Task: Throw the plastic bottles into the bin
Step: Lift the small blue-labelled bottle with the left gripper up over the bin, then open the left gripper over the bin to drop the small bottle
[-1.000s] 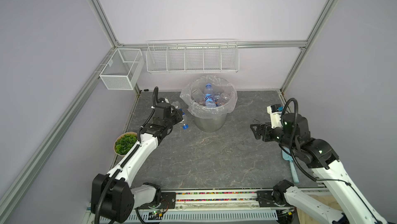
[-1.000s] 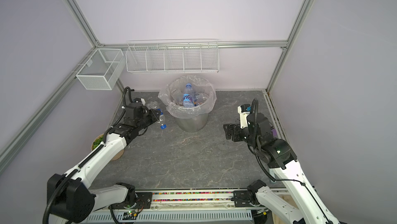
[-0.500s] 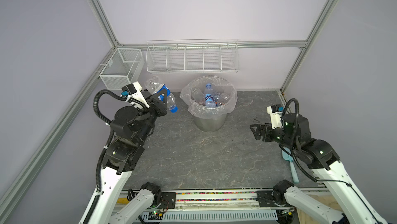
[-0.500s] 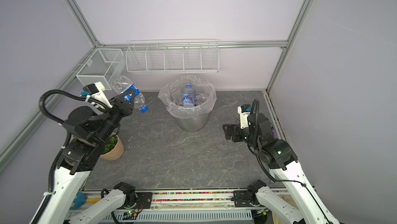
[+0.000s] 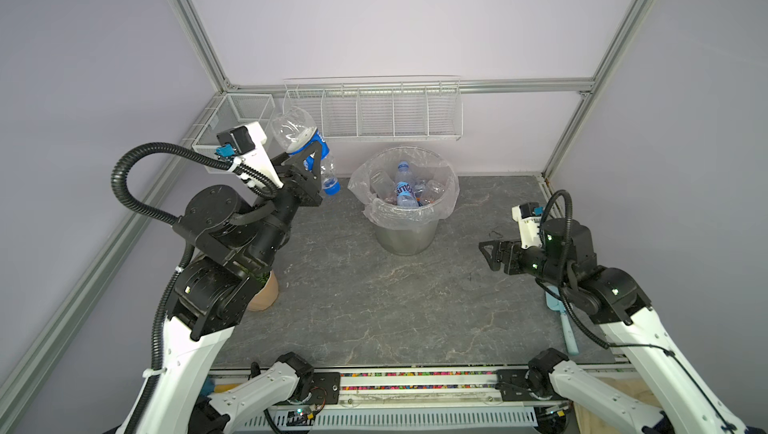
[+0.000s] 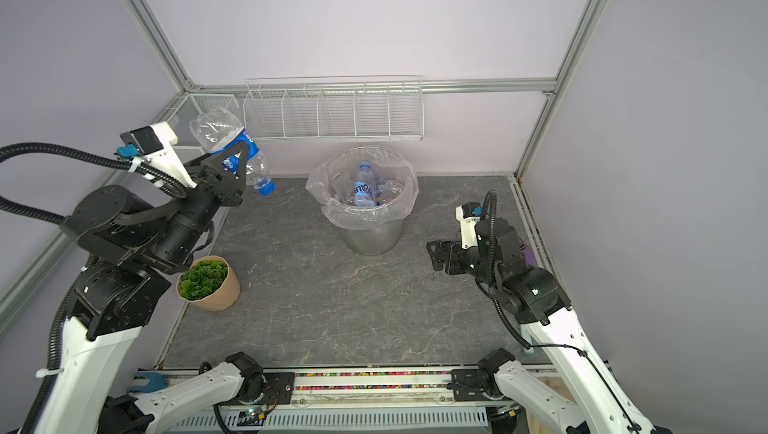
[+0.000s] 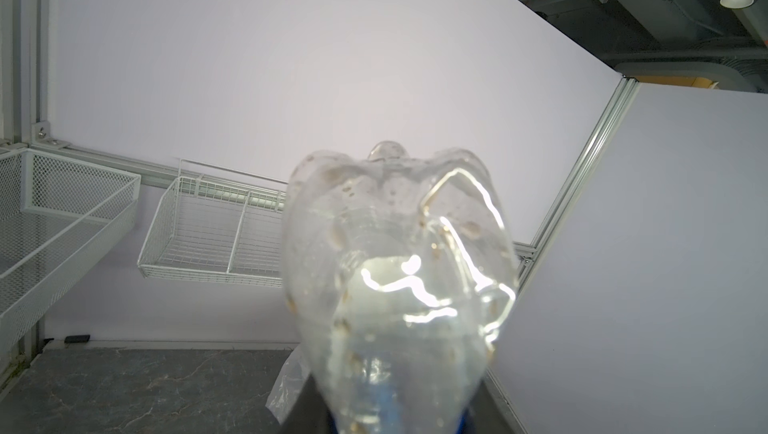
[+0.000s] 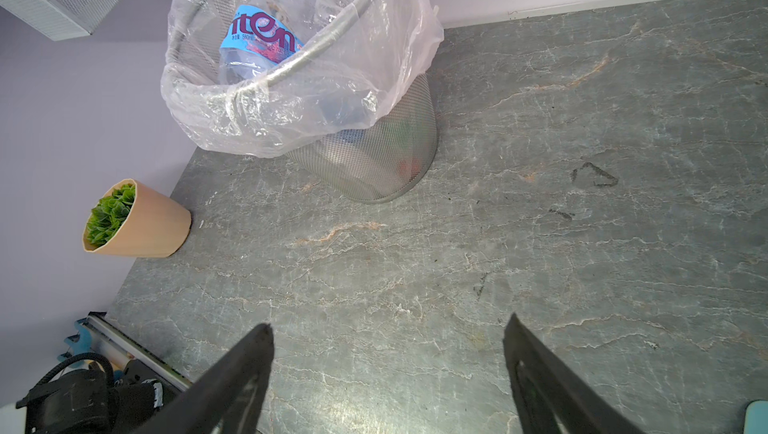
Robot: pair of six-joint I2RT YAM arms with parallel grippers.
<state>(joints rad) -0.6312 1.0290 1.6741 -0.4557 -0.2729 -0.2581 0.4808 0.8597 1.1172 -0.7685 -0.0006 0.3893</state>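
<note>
My left gripper (image 5: 311,158) (image 6: 233,159) is shut on a clear plastic bottle (image 5: 300,136) (image 6: 222,133) with a blue label and blue cap. It holds the bottle high above the table, left of the bin, base up and cap tilted down. In the left wrist view the bottle's clear base (image 7: 399,286) hides the jaws. The bin (image 5: 405,238) (image 6: 372,238) (image 8: 374,149), grey mesh metal lined with a clear bag, holds several bottles (image 5: 402,188) (image 6: 362,191) (image 8: 266,36). My right gripper (image 5: 484,251) (image 6: 432,254) (image 8: 388,323) hovers open and empty over the table, right of the bin.
A tan pot with a green plant (image 6: 208,282) (image 8: 137,224) stands at the left edge under my left arm. White wire baskets (image 5: 374,113) and a small mesh basket (image 5: 232,118) hang on the back walls. A light blue tool (image 5: 567,328) lies by the right edge.
My left arm has lifted the bottle from table level beside the bin to high in the air, left of the bin. The right arm has not moved.
</note>
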